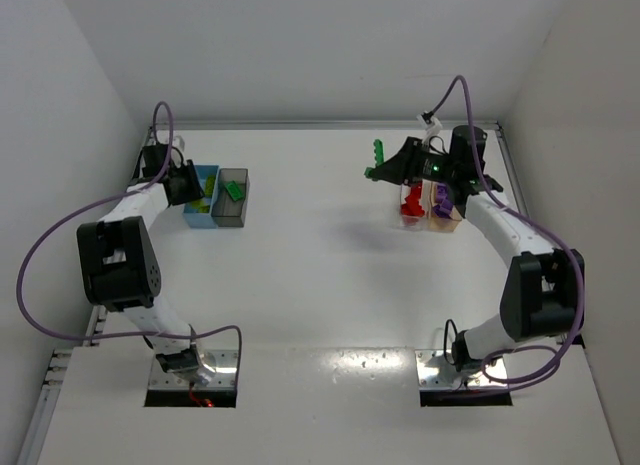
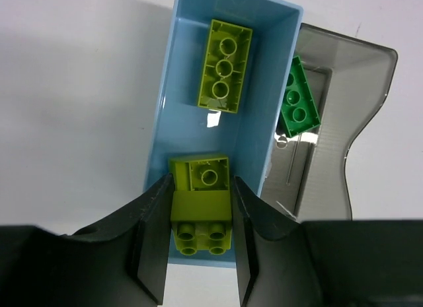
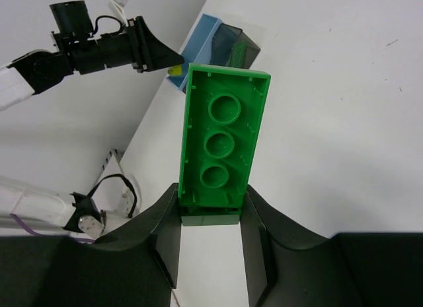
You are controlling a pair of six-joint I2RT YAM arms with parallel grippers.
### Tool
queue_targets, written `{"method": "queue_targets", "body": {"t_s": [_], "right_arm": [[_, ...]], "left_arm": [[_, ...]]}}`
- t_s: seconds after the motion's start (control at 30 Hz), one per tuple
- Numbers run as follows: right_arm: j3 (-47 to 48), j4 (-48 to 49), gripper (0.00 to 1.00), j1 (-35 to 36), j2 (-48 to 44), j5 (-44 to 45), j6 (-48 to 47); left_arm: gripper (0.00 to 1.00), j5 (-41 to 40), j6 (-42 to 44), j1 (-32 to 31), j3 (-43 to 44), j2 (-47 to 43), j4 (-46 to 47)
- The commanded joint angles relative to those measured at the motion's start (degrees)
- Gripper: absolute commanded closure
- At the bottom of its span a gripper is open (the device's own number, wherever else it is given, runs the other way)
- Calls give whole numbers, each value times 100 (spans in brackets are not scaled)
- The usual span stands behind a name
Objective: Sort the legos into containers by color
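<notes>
**Both tools gripping legos**

The left tool [image 2: 201, 185] is closed on a lime lego [image 2: 201, 214] over the near end of the light blue bin [image 2: 165, 102]. The right tool [image 3: 211, 195] clamps a long green lego [image 3: 221, 135] by one end, above the table [image 3: 344, 122].

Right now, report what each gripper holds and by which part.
Left gripper: a yellow-green studded plastic brick stack, pinched by its two sides. Right gripper: a long green plastic brick, clamped at one short end.
</notes>
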Motion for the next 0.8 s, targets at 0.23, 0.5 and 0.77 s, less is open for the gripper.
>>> {"method": "queue_targets", "body": {"t_s": [0.23,0.5,0.77], "right_arm": [[318,256,97,134,51,-36,49],[318,81,97,326,51,-89,-249],[907,-1334,97,1196,218,314,-2313]], "left_arm": [[43,416,-80,0,97,76,121],[30,1160,-133,0,36,-441,243],[39,4816,-809,-403,580,-933,473]]}}
